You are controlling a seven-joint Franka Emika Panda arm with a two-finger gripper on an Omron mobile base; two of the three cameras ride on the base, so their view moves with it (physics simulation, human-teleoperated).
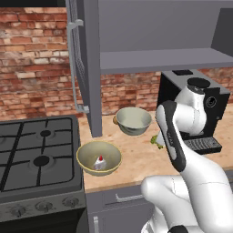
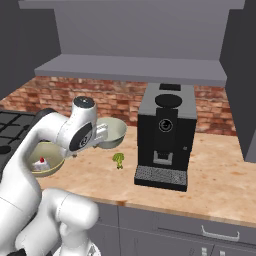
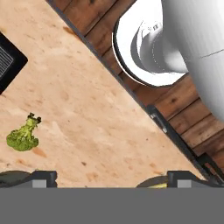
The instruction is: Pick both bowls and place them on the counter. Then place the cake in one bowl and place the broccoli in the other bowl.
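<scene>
The broccoli (image 3: 22,135) lies loose on the counter (image 3: 87,105), apart from the grey-green bowl (image 1: 133,120) and near the coffee machine (image 2: 165,135), while the cake (image 1: 99,161) is already seated in the yellow-tan bowl (image 1: 98,157). The gripper (image 3: 109,177) is held wide open and empty above the worktop, off to one side of the floret, so a descent made without re-centring could knock the small piece away or close on nothing. Open counter is left around the floret, though room is bounded by the machine's tray on one side and the front edge on the other.
</scene>
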